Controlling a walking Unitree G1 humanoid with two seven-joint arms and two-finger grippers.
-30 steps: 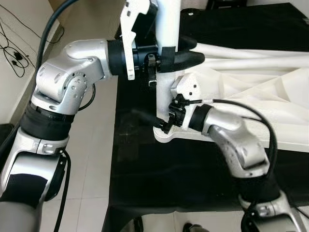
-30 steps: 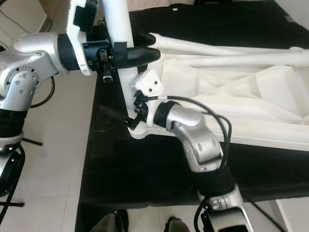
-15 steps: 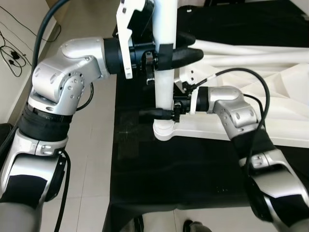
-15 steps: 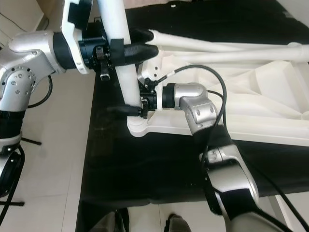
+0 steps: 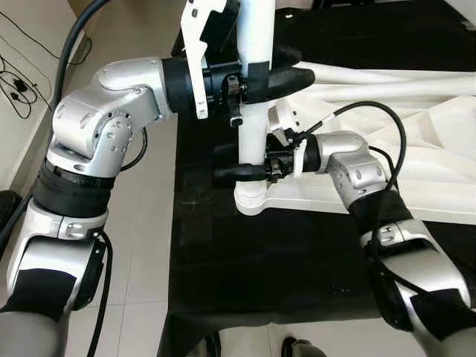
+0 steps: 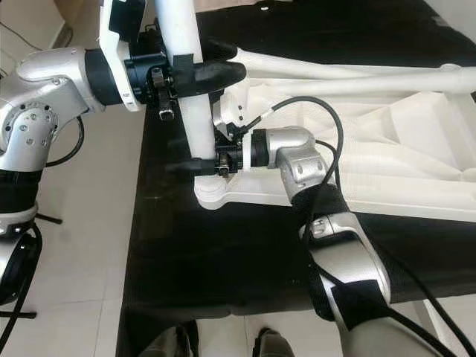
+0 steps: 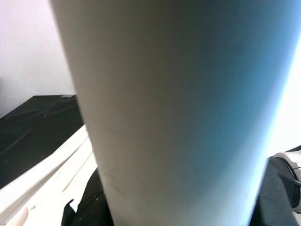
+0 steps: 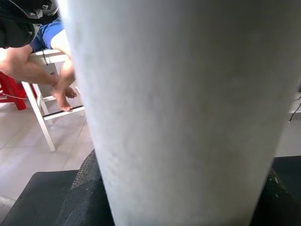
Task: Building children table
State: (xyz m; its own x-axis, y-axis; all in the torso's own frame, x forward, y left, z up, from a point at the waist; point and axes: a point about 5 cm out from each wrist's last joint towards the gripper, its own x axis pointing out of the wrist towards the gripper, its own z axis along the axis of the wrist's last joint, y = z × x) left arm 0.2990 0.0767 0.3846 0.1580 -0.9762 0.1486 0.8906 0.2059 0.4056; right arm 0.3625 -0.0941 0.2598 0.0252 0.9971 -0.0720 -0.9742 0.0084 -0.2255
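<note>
Black cloth [image 5: 312, 253] on work surface, cables [image 5: 18, 74] on tiled floor, seated person's legs [image 8: 47, 70].

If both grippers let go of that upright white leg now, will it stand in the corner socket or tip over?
Probably tips. The white table leg is tall and narrow over the small round corner socket, and I cannot tell whether it is seated. It looks stiff: straight between the left gripper high up and the right gripper near its base. Its smooth round surface may slip.
</note>
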